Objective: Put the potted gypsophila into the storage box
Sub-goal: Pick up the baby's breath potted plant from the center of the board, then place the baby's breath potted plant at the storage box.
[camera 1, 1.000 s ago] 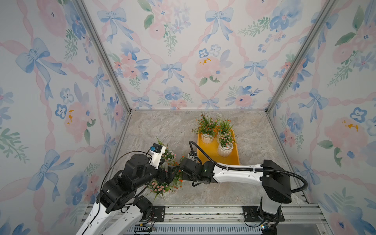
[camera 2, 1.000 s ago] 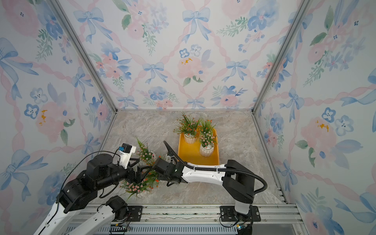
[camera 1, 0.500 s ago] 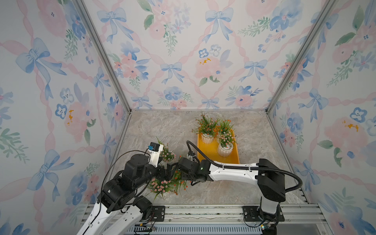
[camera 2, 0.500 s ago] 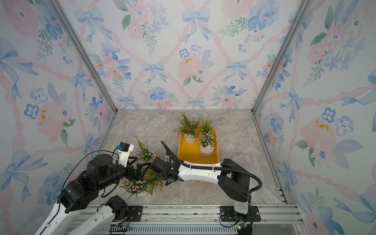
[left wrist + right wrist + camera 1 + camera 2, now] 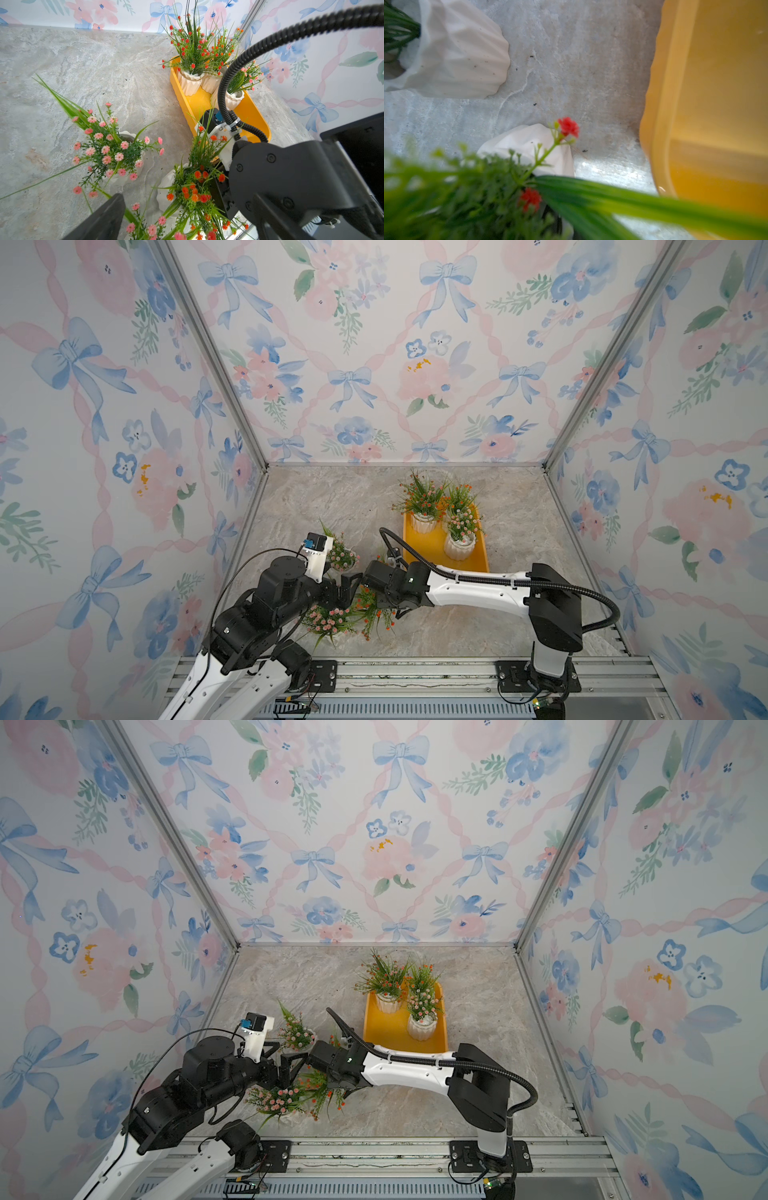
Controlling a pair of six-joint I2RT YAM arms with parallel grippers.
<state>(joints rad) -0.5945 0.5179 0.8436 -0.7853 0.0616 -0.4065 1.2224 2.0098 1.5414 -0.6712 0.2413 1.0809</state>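
An orange-flowered potted gypsophila in a white ribbed pot stands on the marble floor just left of the yellow storage box. My right gripper reaches into its foliage from the box side and is shut on it; leaves hide the jaws in the right wrist view, where the pot shows beside the box wall. My left gripper hangs wide open just left of that plant, holding nothing, with both fingers low in its wrist view.
Three potted plants stand in the far half of the box. Two pink-flowered pots stand on the floor: one behind the left gripper, one at the front. The right arm's cable arcs over the box's near end.
My right gripper has pushed a little further left into the orange-flowered plant and its jaws have closed. The left arm has barely moved and stays open.
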